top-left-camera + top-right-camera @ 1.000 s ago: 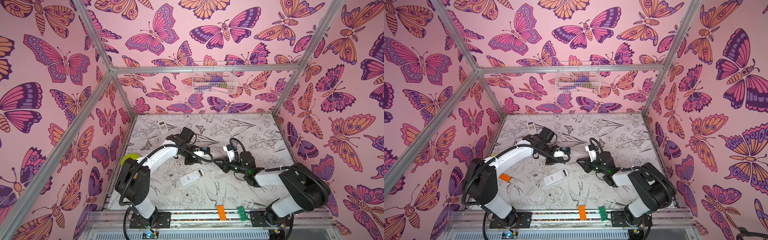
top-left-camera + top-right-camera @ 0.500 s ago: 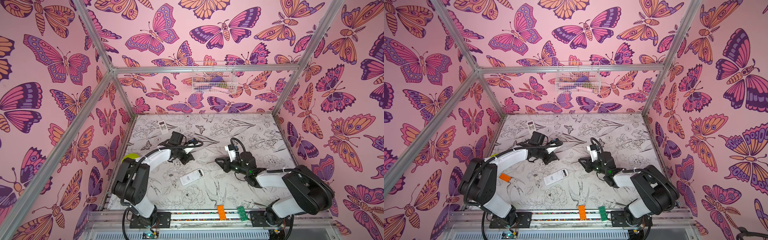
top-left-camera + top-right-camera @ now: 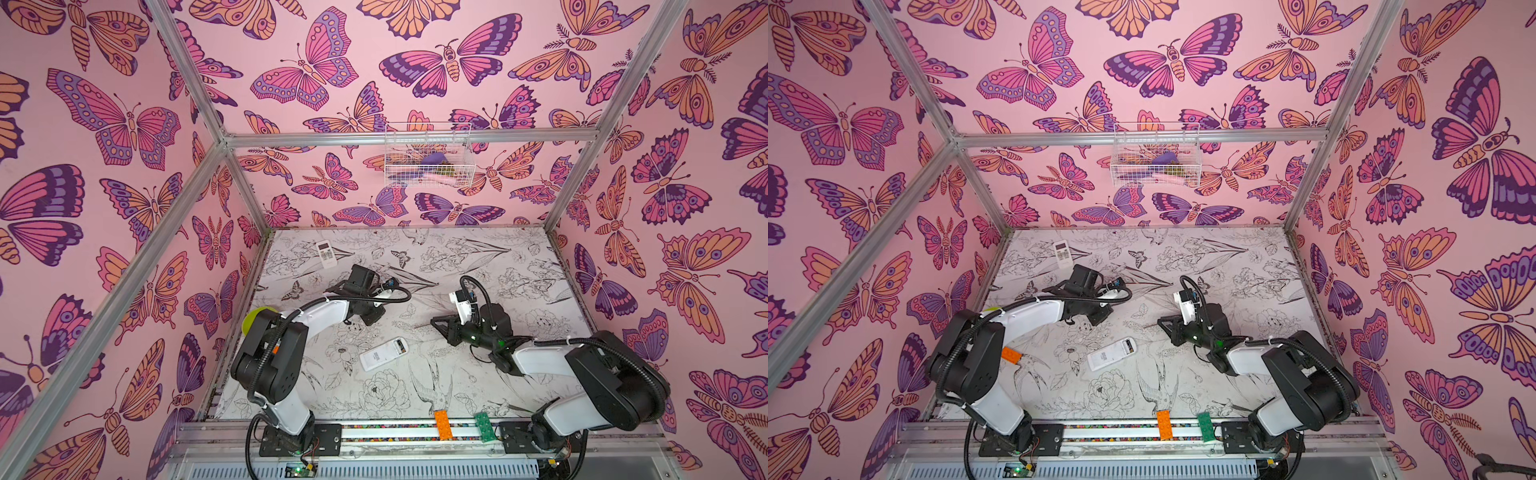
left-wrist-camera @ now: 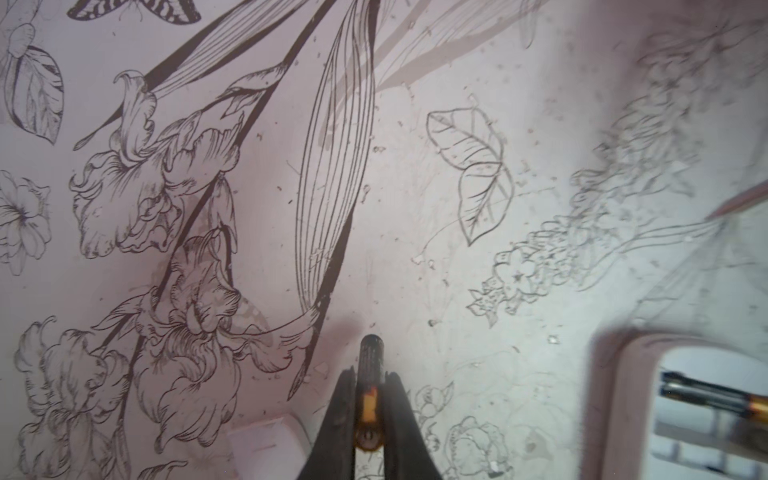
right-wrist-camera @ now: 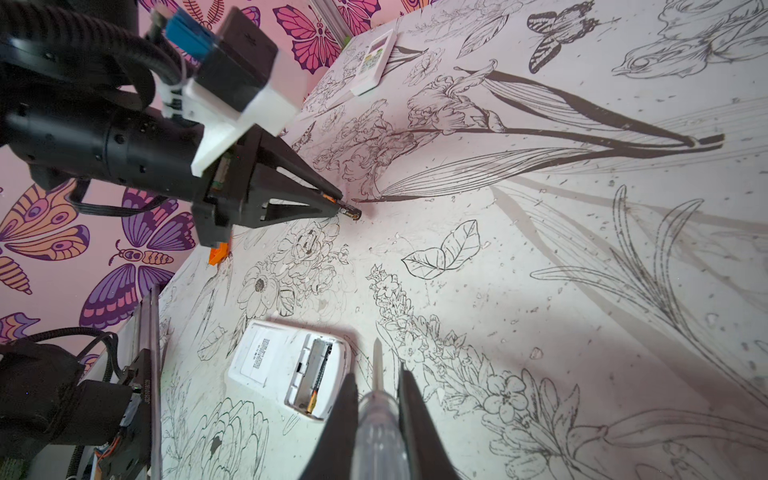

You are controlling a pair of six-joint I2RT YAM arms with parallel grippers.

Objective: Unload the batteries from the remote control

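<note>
Fingers (image 4: 341, 415) of the left gripper (image 4: 371, 377) closed on one battery (image 4: 371, 355), clamping it across its gold-orange band. Long axis of the battery parallel to the fingers; its black end projects beyond the fingertips and points down at the table (image 4: 478, 291), the banded end lying back between the fingers. Whether the projecting end touches the table cannot be told. Remote control (image 5: 266, 365) lying near this gripper and apart from it, back upward, compartment uncovered; a second battery (image 5: 312, 401) lies lengthwise inside. Right gripper (image 5: 377, 374) closed on a screwdriver (image 5: 377, 432) by its clear handle, blade pointing past the fingertips, just beside the remote control
</note>
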